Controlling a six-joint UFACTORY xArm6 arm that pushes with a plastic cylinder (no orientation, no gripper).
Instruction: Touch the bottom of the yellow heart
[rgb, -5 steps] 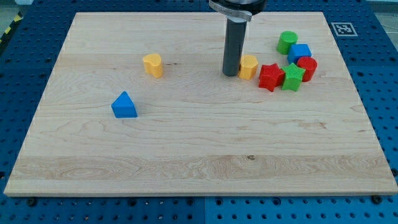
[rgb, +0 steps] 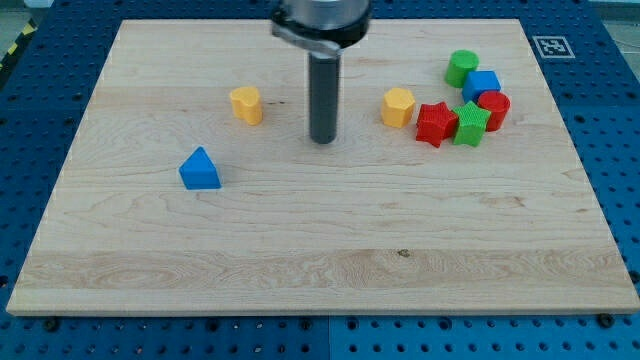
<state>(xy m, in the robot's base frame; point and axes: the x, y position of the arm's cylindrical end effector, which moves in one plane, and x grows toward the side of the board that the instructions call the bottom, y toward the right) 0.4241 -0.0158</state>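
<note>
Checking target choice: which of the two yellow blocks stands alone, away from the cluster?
The yellow heart, left of my tip; the yellow hexagon sits beside the red star.

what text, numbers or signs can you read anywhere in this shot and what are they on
No words, brands or numbers are readable anywhere.
The only sign is a black-and-white square marker, a coded pattern rather than text, at the wooden board's top right corner in the view.
The coloured blocks and the dark rod carry no lettering.
</note>
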